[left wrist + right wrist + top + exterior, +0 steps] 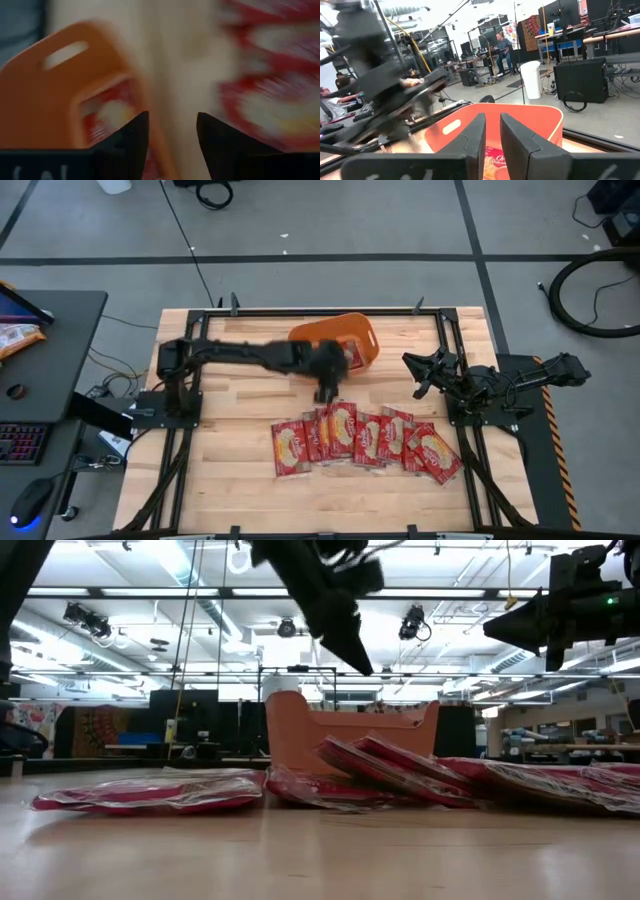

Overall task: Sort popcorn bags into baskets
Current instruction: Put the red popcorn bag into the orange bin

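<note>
We see the left end effector hanging in the air between the tub and the row of bags. Its two fingers are open with a gap between them, and nothing is in them. The tub sits at the far middle of the tabletop, standing upright, and at least one bag is lying inside it. The other bags lie in a messy row along the near side, and many of them lean on each other. The right end effector waits to the right of the tub, up off the wood, with its fingers open just a little and empty. We think the next job is to go down for a bag from the row. The bags are shiny and they overlap, so the fingers could slip off, or pinch two bags at once. A bag lifted from under another could drag its neighbor along. The tub stands level, but a bag dropped on its rim could slide back out.
</note>
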